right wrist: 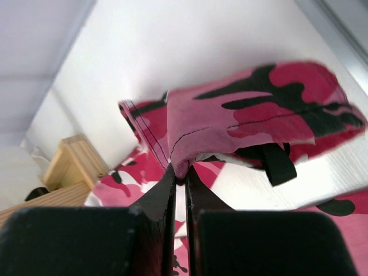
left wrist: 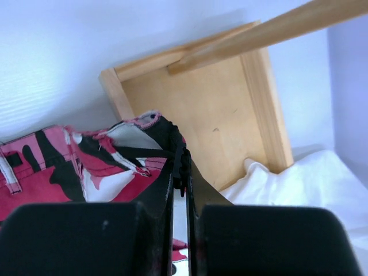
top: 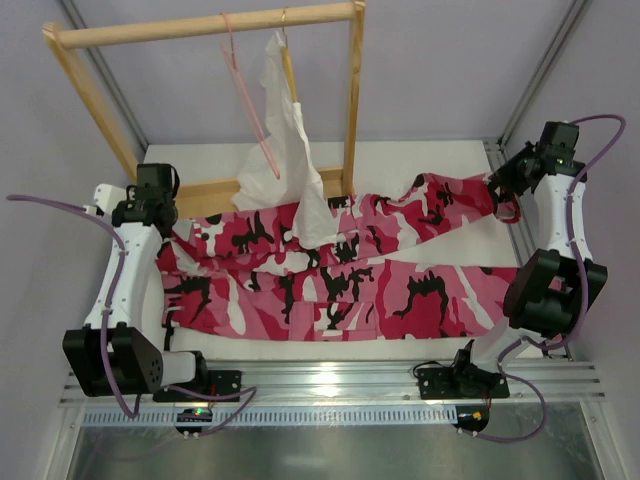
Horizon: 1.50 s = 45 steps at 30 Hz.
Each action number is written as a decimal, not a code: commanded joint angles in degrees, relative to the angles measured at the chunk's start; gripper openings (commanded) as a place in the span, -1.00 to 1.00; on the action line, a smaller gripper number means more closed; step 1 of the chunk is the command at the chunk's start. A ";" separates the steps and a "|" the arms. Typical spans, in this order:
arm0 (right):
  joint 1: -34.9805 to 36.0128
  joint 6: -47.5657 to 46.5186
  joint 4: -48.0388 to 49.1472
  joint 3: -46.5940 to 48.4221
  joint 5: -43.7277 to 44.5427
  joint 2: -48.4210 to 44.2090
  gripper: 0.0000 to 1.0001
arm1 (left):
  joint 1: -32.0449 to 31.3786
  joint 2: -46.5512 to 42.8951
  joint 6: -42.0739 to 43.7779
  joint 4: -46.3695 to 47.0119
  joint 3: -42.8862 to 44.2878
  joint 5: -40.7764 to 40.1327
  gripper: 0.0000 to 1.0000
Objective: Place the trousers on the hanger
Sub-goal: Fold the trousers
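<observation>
Left gripper [left wrist: 183, 168] is pinched shut on the trousers [top: 330, 285] near the wooden rack [top: 205, 27]. They are partly lifted off the table, the hanger [top: 245, 95] hanging behind. Right gripper [right wrist: 179, 172] is clamped on the other end, a leg's hem. Grabbing looks done; next, let go of both ends.

One trousers [top: 400, 290]; one pink hanger [top: 248, 100]; one wooden hanger [top: 290, 70]; one white garment [top: 290, 170].

1. You have two matching arms, the left arm [top: 122, 275] and the right arm [top: 560, 225]: white links between bulky black joint housings.
2. A purple cable [top: 55, 203] loops along each arm.
3. Your left gripper [left wrist: 181, 164] and right gripper [right wrist: 179, 172] have matte black, wedge-shaped fingers.
4. Each arm rises from a black base block [top: 210, 383].
</observation>
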 commanded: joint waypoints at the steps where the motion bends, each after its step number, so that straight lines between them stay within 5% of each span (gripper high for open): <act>1: -0.36 0.24 -3.32 8.64 -0.29 -1.45 -0.93 | 2.50 -3.56 3.98 4.10 2.97 -1.89 -0.99; 7: -0.53 -0.63 -7.37 17.61 2.16 0.05 -0.93 | 7.85 -4.79 6.01 7.09 3.85 3.82 -0.99; 21: -9.06 -2.56 -7.20 14.28 4.19 -4.87 -0.92 | 15.59 -2.59 15.59 9.73 7.20 12.17 -0.99; 31: -12.83 -2.66 0.18 1.64 3.06 -10.58 -0.93 | 22.18 -5.84 18.23 11.04 2.55 21.48 -0.99; 37: -14.07 -0.28 3.00 2.68 0.68 -7.42 -0.92 | 28.60 -7.96 16.82 12.55 -0.54 28.51 -0.99; 45: -18.36 0.77 5.72 -6.62 4.19 -9.96 -0.93 | 30.63 -10.93 19.02 10.43 -3.61 26.95 -0.99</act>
